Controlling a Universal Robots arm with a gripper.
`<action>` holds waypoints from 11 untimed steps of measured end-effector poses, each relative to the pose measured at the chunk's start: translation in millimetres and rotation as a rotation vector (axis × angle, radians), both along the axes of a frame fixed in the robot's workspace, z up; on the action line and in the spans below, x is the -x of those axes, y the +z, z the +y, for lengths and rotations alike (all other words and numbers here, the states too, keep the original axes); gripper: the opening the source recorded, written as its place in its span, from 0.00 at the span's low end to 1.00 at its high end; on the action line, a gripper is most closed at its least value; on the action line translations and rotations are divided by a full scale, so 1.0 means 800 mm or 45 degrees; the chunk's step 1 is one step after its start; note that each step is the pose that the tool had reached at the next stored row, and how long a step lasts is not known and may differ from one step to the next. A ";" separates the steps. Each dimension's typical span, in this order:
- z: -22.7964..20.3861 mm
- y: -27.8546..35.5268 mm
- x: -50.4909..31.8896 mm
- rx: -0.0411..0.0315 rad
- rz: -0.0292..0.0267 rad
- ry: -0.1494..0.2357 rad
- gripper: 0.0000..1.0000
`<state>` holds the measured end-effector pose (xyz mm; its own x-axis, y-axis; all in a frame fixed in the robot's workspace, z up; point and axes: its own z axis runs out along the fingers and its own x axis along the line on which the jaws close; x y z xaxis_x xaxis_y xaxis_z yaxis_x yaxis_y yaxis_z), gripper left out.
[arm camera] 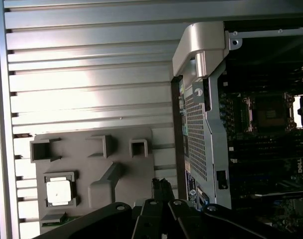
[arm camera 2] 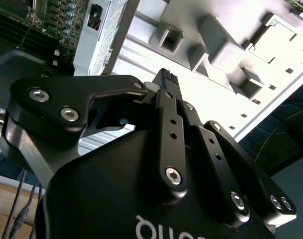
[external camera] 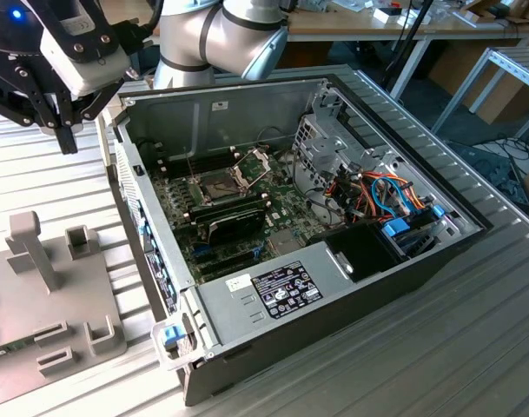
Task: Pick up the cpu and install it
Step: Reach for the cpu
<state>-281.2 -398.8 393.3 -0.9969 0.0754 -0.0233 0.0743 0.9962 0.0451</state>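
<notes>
The jaws of the gripper [arm camera 2: 165, 77] are seen pressed together, tip against tip, with nothing pinched between them. The gripper is held in the air, clear of every part. Beyond its tips a grey fixture plate [arm camera: 122, 149] is seen lying on the desk [arm camera: 86, 74], whose top is made of ribbed metal slats. The cpu [arm camera: 58, 192] is found on that plate, laid flat with its silver-grey top upward in a square holder, well apart from the jaws and untouched by them. Other raised holders and a tall post [external camera: 31, 248] are carried by the same plate. Just beside the plate an open computer case [external camera: 351, 287] is set on the desk. The plate is placed to the exterior view's left of the case, and the gripper is hung above the desk near the corner of the case on that side. Inside the case the motherboard [external camera: 286, 208] is laid flat, and on it the socket [external camera: 219, 185] is shown uncovered, its hinged metal frame [external camera: 254, 162] tilted upward. A bundle of orange and blue cables [external camera: 390, 195] is gathered toward the exterior view's right of the case.
</notes>
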 end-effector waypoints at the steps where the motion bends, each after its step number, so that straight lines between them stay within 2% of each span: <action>1: 0.0000 0.0001 0.001 0.0001 0.0002 0.000 0.11; 11: 0.0000 0.0000 0.012 0.0000 0.0000 0.000 0.11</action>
<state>-290.7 -398.9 393.3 -0.9969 0.0752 -0.0233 0.0741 0.9962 0.0451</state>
